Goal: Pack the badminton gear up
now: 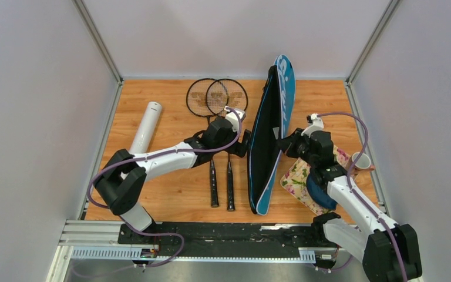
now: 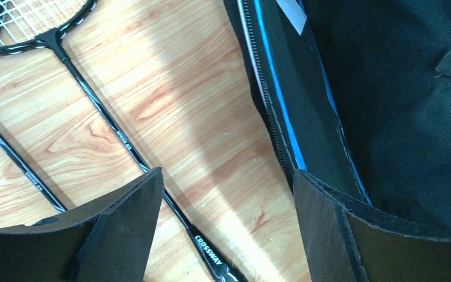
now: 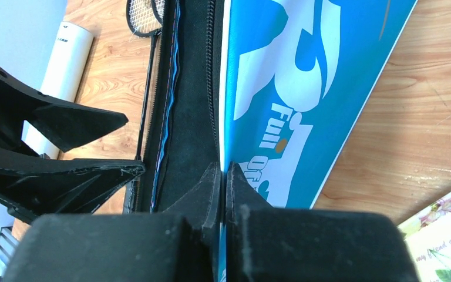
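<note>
A: Start with the biggest piece. Where is the cover (image 1: 270, 138)?

B: It lies lengthwise just right of the table's middle, wide end far, unzipped. The right gripper (image 3: 224, 176) has its fingers pressed together on the edge of the blue top flap and holds it up. The black lining gapes toward the left arm.

A: And the rackets (image 1: 217, 97)?

B: Both lie flat on the wood just left of the cover, heads overlapping at the far end, handles near. Neither is inside yet. The white tube (image 1: 147, 126) lies well apart to the left. No shuttlecock shows in any view.

A: The left gripper (image 2: 228, 176)?

B: It is spread wide and empty. One racket's shaft runs under the gap, close to one finger, and the cover's lower edge is under the other.

A: So the step looks like taking the cover's left edge to open it wider.

B: Likely. The gripper should come in square across that edge with a finger on each side and close. Then it should draw the edge sideways, away from the blue flap. The right arm should hold the flap high, so the zip teeth do not snag the strings.

A: Surroundings?

B: Grey walls (image 1: 35, 117) stand on three sides of an orange-brown wooden table (image 1: 170, 197), with a metal rail (image 1: 94, 232) at its near edge. A floral cloth (image 1: 295, 179) with a dark blue object (image 1: 318, 194) on it lies by the right arm.
</note>
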Available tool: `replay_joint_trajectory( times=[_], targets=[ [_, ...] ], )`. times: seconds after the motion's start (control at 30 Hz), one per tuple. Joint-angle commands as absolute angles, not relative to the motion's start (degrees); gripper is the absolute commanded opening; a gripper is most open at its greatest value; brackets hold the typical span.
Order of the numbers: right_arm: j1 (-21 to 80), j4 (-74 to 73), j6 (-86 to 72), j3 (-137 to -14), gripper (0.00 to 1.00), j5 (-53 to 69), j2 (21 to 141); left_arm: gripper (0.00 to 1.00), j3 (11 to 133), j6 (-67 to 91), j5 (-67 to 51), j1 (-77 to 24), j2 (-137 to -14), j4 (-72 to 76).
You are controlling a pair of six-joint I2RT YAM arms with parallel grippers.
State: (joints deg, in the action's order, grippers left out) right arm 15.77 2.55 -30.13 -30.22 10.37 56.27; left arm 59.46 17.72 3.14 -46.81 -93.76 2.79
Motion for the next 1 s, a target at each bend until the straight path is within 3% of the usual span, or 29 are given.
replay_joint_trajectory(
  times=[0.0,0.2,0.4,0.43,0.53,0.57,0.6,0.73,0.83,0.97],
  targets=[
    [14.5,8.3,-32.2,-29.0,0.00,13.3,53.4,0.89,59.1,15.9,5.6,-47.0,-92.3,9.0],
    [13.5,8.8,-32.7,-28.5,0.00,16.4,52.4,0.89,62.9,19.1,-2.8,-47.0,-98.3,9.9],
    [11.3,8.3,-33.2,-28.5,0.00,19.5,52.1,0.88,66.2,19.2,-3.7,-46.8,-103.5,11.6],
    [11.0,8.4,-33.5,-28.5,0.00,20.0,52.3,0.85,67.6,18.6,-4.0,-46.9,-104.4,10.5],
    [10.7,5.0,-33.0,-29.4,0.00,18.4,53.0,0.41,70.6,16.6,-4.7,-46.8,-106.1,8.4],
    [10.8,3.3,-32.4,-30.1,0.00,16.2,53.4,0.12,70.4,16.3,-4.6,-46.8,-106.0,9.5],
    [10.7,-2.4,-31.1,-32.5,0.00,14.8,54.8,0.05,69.4,16.3,-4.6,-47.0,-105.3,10.3],
    [10.8,-15.8,-29.4,-39.5,0.00,6.4,59.8,0.00,65.2,13.5,-1.4,-48.9,-101.5,15.1],
    [11.2,-21.3,-29.5,-42.8,0.11,1.8,62.0,0.00,62.8,10.5,2.8,-51.6,-98.7,17.9],
    [12.1,-23.8,-28.1,-46.9,0.38,-3.5,65.6,0.00,62.3,9.9,2.6,-52.9,-97.7,19.3]
  ],
)
